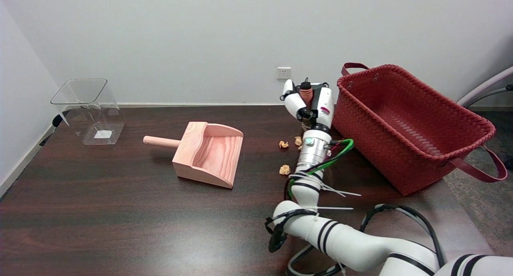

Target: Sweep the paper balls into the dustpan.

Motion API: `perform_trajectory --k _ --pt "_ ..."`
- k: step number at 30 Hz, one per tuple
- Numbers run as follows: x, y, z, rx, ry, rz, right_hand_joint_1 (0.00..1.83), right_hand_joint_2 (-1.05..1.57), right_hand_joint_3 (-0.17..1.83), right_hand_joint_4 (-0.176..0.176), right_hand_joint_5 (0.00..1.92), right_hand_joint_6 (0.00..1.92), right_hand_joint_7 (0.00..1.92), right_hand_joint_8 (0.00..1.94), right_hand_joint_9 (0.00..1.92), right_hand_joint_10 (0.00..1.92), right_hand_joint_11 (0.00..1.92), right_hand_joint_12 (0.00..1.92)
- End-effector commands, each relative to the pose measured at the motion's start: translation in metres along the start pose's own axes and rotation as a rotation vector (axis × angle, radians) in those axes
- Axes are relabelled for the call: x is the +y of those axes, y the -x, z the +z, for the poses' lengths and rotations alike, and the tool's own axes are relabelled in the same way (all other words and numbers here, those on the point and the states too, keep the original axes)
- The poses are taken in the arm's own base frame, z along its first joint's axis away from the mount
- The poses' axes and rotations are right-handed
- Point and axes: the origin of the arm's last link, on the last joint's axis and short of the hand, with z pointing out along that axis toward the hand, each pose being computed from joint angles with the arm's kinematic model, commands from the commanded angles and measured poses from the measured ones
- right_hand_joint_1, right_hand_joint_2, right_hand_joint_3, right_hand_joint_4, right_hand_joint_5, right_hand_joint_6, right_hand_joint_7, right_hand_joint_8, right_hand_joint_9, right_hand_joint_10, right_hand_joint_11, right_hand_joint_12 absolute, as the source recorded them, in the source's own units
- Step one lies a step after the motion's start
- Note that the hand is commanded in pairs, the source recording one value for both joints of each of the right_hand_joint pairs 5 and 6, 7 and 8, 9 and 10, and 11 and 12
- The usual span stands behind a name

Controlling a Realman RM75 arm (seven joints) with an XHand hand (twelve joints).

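Three paper balls (284,170) lie at frame centre right of the wooden dustpan (210,154), likely light and easily nudged sideways, beside the right hand (310,103), fingers closed, holding an orange ribbed handle.

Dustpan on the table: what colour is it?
The dustpan is pale pinkish wood with visible grain, handle included; the head view shows it clearly.

A plain white wall (200,39) is seen behind, with a white socket (283,73) set low on it. The dark wood-grain table (100,212) is lit from above, a soft glare caught near its front edge. Grey floor (481,212) is glimpsed at right.
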Motion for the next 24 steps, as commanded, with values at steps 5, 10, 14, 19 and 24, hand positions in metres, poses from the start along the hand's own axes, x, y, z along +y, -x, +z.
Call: perform_trajectory --k 5,10,14,19,24 --pt "-0.03 0.05 -0.022 -0.048 0.094 0.228 0.68 1.57 0.45 0.0 1.92 1.92 1.92 1.92 1.92 1.92 1.92 1.92" --pt "-0.032 0.059 -0.025 -0.046 0.125 0.324 0.67 1.57 0.41 0.0 1.92 1.92 1.92 1.92 1.92 1.92 1.92 1.92" --pt "-0.032 0.065 -0.024 -0.062 0.143 0.39 0.66 1.57 0.4 0.0 1.92 1.92 1.92 1.92 1.92 1.92 1.92 1.92" --pt "-0.031 0.068 -0.018 -0.067 0.148 0.487 0.65 1.57 0.4 0.0 1.92 1.92 1.92 1.92 1.92 1.92 1.92 1.92" --pt "-0.036 0.07 -0.009 -0.066 0.142 0.549 0.64 1.57 0.41 0.0 1.92 1.92 1.92 1.92 1.92 1.92 1.92 1.92"
